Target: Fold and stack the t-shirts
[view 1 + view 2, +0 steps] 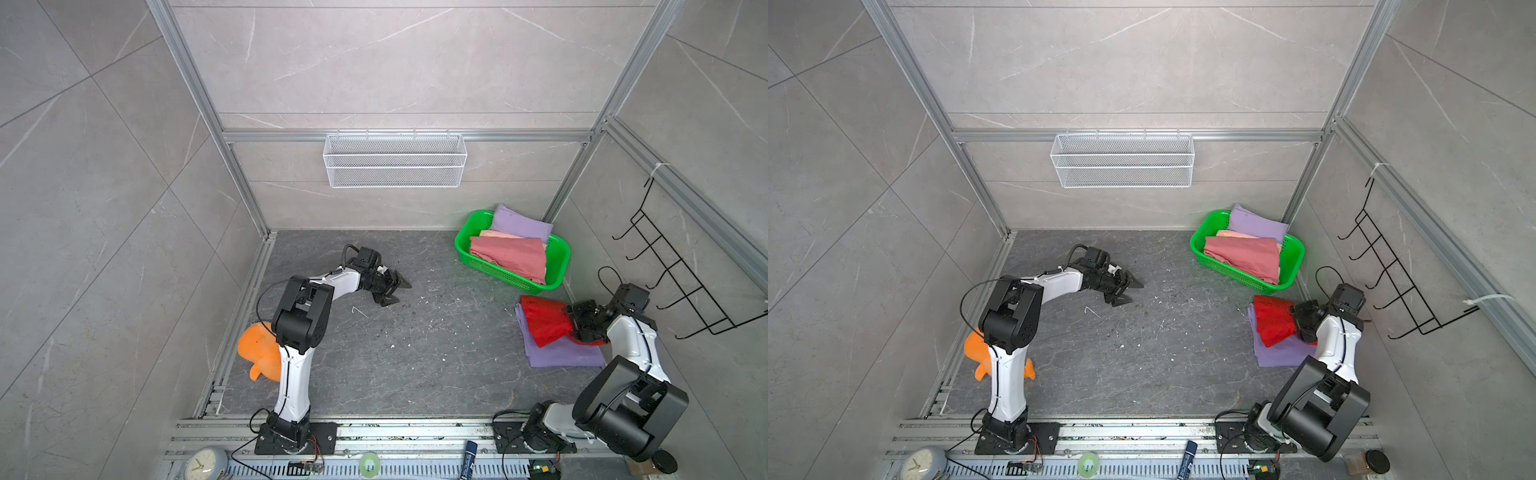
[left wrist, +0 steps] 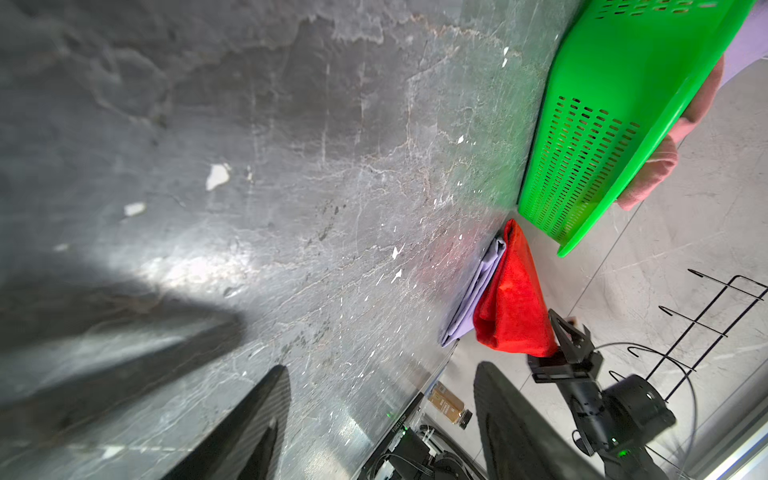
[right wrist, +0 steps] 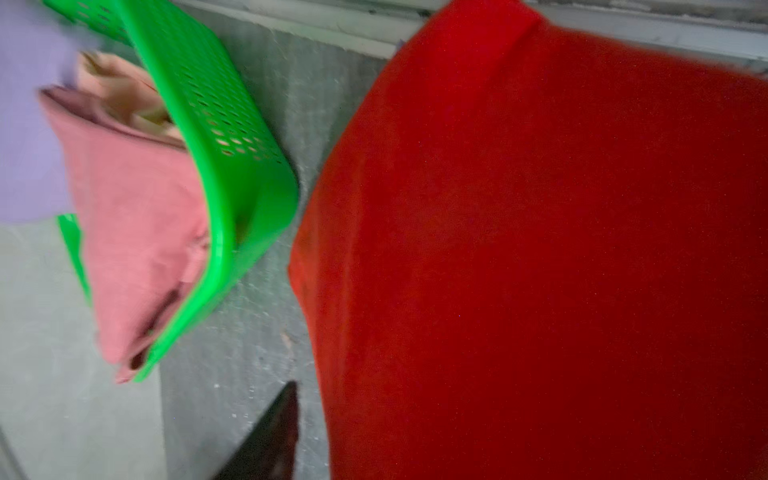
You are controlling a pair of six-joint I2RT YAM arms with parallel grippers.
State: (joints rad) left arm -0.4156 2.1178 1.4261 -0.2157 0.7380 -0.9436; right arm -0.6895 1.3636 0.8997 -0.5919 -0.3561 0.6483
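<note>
A bright red t-shirt (image 1: 544,320) (image 1: 1273,318) lies bunched on a folded lavender t-shirt (image 1: 557,353) at the right of the dark floor. My right gripper (image 1: 575,322) (image 2: 571,332) is at its right edge, jaws open. In the right wrist view only one finger (image 3: 274,436) shows, because the red cloth (image 3: 540,249) covers the other. Dusty rose (image 1: 511,255), pale peach (image 1: 494,235) and lavender (image 1: 519,222) t-shirts sit in the green basket (image 1: 469,232). My left gripper (image 1: 403,293) (image 2: 382,370) hangs open and empty over mid-floor.
An orange plush toy (image 1: 257,353) lies behind the left arm at the floor's left edge. A white wire basket (image 1: 395,160) hangs on the back wall and a black wire rack (image 1: 673,282) on the right wall. The green basket stands just beyond the stack.
</note>
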